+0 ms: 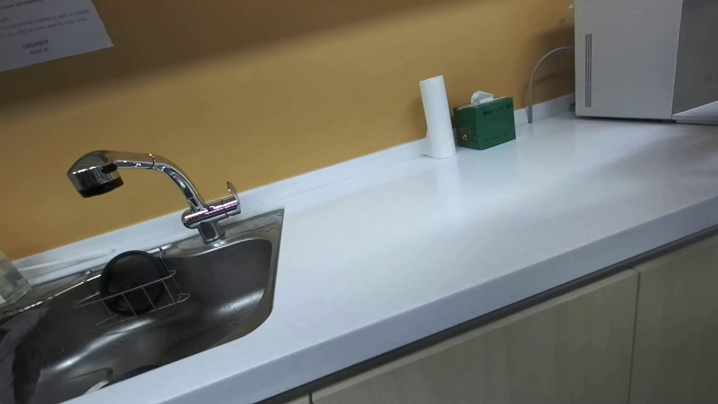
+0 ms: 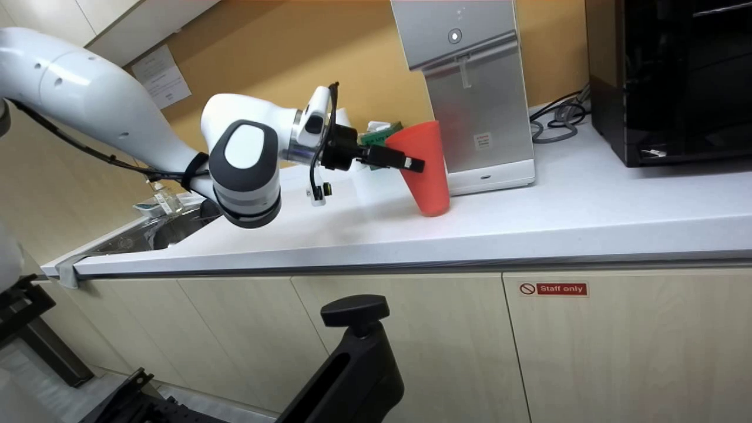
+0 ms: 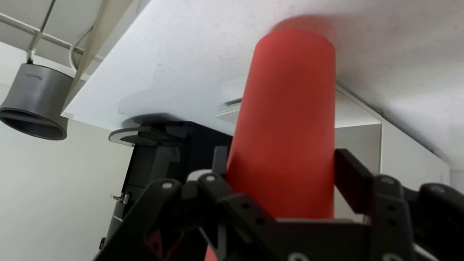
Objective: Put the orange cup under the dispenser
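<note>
Hand (image 3: 281,161) clamped on orange cup (image 2: 427,185), roughly upright; from here cup's between hand and dispenser (image 2: 482,114), touching or not unclear.

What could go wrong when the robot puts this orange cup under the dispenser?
The orange cup looks near the dispenser in an exterior view, so it might bump it. In the wrist view, the cup seems close to or on the counter and could drag. The gripper pinches tapered sides, so the cup might twist.

The white arm (image 2: 103,97) is outstretched, bent at the wrist (image 2: 247,150), its black fingers (image 3: 351,177) apart but gripping.
</note>
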`<state>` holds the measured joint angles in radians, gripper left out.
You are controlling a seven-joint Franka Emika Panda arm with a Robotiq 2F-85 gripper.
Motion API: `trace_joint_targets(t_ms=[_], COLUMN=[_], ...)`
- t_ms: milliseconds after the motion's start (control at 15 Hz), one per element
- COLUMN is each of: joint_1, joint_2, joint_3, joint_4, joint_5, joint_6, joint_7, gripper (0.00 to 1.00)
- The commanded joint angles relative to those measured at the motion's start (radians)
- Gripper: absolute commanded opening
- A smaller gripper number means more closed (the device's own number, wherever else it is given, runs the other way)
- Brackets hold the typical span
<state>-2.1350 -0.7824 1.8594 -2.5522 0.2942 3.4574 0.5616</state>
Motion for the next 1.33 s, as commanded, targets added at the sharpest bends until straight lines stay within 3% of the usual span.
trace_joint_targets(t_ms=[0, 267, 400, 467, 667, 733, 1267], joint_1=[-0.026, -0.118, -0.194, -0.114, -0.178, -0.18, -0.18], joint_2=[0.011, 0.065, 0.148, 0.046, 0.108, 0.12, 0.031], joint_3=[-0.018, 0.016, 0.06, 0.024, 0.052, 0.052, 0.055], joint_4=[0.056, 0.11, 0.124, 0.095, 0.109, 0.109, 0.233], joint_5=[0.002, -0.039, -0.094, -0.022, -0.061, -0.063, -0.076], joint_6=[-0.001, -0.002, -0.004, -0.003, -0.002, -0.002, -0.002], joint_7=[-0.043, -0.089, -0.123, -0.091, -0.117, -0.124, -0.186], gripper=[0.49, 0.49, 0.49, 0.74, 0.74, 0.49, 0.49])
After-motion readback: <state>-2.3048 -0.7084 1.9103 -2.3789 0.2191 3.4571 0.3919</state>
